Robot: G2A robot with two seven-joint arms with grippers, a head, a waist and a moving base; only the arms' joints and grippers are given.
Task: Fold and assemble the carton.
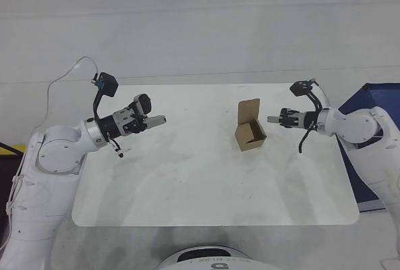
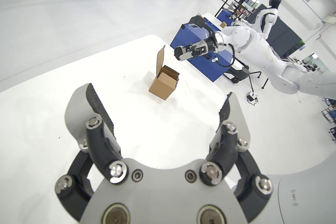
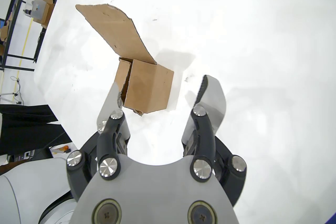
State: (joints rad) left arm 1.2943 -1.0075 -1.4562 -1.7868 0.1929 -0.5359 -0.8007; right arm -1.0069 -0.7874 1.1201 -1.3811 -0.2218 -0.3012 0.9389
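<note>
Standing near the middle of the white rounded desk [image 1: 186, 189], toward the right arm's side, is the small brown cardboard carton [image 1: 250, 135]. Its body is erected: the walls are up and it rests squarely on its base. The tall lid flap [image 3: 115, 30] rises upright from the wall on the far side from the robot, and the top is open, with the dark interior showing in the left wrist view. In the right wrist view, a side panel at the corner nearest that arm appears to sit slightly away from the adjoining wall, with a ragged edge at its foot. Whether it is tucked properly cannot be confirmed.

The right hand [image 1: 272, 119] is released, its fingers spread, holding nothing. It hovers near the carton's side, apart from it. The left hand [image 1: 160, 121] is likewise released and empty, well apart from the carton on the opposite side of the desk.

Assessment: forming of the body looks largely done. Outstanding, as judged, are seating the loose side panel, folding the lid down over the opening and tucking it in. Neither hand has contact with the carton.
</note>
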